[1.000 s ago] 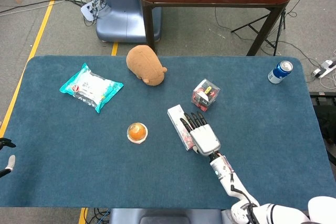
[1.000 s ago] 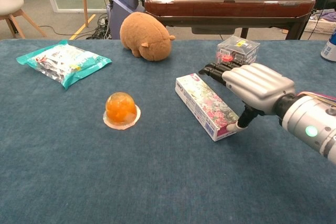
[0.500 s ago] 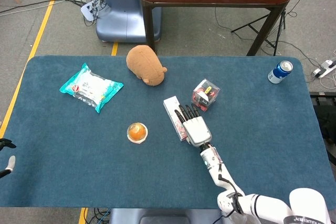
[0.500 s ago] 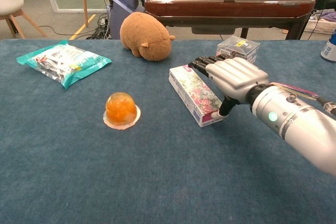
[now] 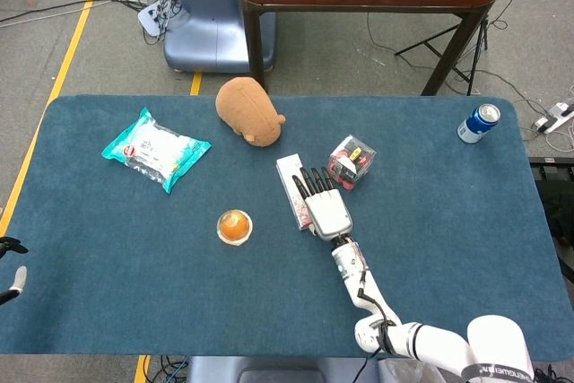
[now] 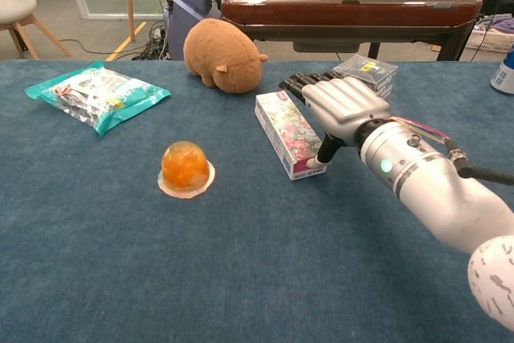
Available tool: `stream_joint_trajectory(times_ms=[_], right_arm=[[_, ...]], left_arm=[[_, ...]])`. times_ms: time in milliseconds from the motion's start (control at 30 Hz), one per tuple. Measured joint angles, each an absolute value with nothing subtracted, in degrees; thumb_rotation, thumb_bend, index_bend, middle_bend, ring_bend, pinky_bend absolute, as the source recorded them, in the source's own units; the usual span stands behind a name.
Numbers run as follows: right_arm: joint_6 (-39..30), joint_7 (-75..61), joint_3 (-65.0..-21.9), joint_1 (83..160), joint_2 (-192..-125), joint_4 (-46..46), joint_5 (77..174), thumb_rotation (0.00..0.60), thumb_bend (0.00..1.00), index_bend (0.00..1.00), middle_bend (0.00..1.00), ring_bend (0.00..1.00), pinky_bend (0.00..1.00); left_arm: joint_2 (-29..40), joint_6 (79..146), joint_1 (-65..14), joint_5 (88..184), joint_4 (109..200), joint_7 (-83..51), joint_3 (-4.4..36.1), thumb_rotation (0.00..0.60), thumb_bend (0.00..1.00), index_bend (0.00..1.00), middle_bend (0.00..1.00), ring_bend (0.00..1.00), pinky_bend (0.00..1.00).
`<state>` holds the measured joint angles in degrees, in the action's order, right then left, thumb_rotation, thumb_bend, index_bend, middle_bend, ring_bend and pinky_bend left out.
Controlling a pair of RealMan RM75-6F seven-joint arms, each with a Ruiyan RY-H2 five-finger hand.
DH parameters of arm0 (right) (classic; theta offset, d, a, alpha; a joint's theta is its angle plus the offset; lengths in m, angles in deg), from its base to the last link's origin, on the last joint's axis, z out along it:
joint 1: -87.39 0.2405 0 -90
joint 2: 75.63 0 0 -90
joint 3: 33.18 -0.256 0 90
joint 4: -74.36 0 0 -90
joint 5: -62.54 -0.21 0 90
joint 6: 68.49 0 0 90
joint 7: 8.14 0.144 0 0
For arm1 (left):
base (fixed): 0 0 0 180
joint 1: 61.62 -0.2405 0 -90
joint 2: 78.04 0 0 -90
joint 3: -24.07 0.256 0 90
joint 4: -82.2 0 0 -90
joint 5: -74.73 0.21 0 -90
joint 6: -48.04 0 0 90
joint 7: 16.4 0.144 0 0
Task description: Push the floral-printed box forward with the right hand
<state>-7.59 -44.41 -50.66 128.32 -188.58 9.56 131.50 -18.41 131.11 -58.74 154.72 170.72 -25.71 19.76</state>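
Note:
The floral-printed box (image 5: 291,185) is a long narrow carton lying flat near the table's middle, its far end pointing toward the brown plush. In the chest view the floral-printed box (image 6: 283,128) shows its pink flower print on top. My right hand (image 5: 323,204) lies along the box's right side with its fingers stretched forward over it. In the chest view the right hand (image 6: 341,106) has its thumb (image 6: 324,150) against the box's near end, and it grips nothing. Only a sliver of my left hand (image 5: 9,262) shows at the left edge of the head view.
A brown plush (image 5: 249,110) sits just beyond the box. A clear plastic box (image 5: 352,161) stands close to the right of my fingers. An orange jelly cup (image 5: 234,226) and a teal snack bag (image 5: 154,148) lie to the left. A blue can (image 5: 479,122) stands far right.
My right hand has slid forward across the table and the floral box has moved with it, away from me and closer to the plush and the clear box.

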Motion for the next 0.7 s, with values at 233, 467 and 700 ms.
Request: stream_joint_trajectory(times_ms=[233, 467, 700], right_arm=[[-7.99, -43.70, -49.92, 128.68, -187.54, 8.72, 131.24, 0.600, 0.00, 0.00, 0.00, 0.00, 0.00], [-5.51, -43.67, -47.76, 126.73, -182.55, 0.35, 133.10, 0.600, 0.00, 0.00, 0.00, 0.00, 0.00], [-1.78, -45.56, -44.41, 122.57, -172.41, -13.24, 134.61, 0.600, 0.00, 0.00, 0.00, 0.00, 0.00]], left_arm=[[-18.40, 130.59, -58.69, 154.55, 170.48, -25.64, 19.91, 0.600, 0.41, 0.41, 0.32, 0.25, 0.41], [-18.29, 129.68, -58.38, 154.76, 170.39, -25.00, 20.35, 0.600, 0.41, 0.41, 0.32, 0.26, 0.41], [-18.31, 129.81, -58.33, 155.28, 171.48, -24.37, 20.59, 0.600, 0.41, 0.41, 0.32, 0.26, 0.41]])
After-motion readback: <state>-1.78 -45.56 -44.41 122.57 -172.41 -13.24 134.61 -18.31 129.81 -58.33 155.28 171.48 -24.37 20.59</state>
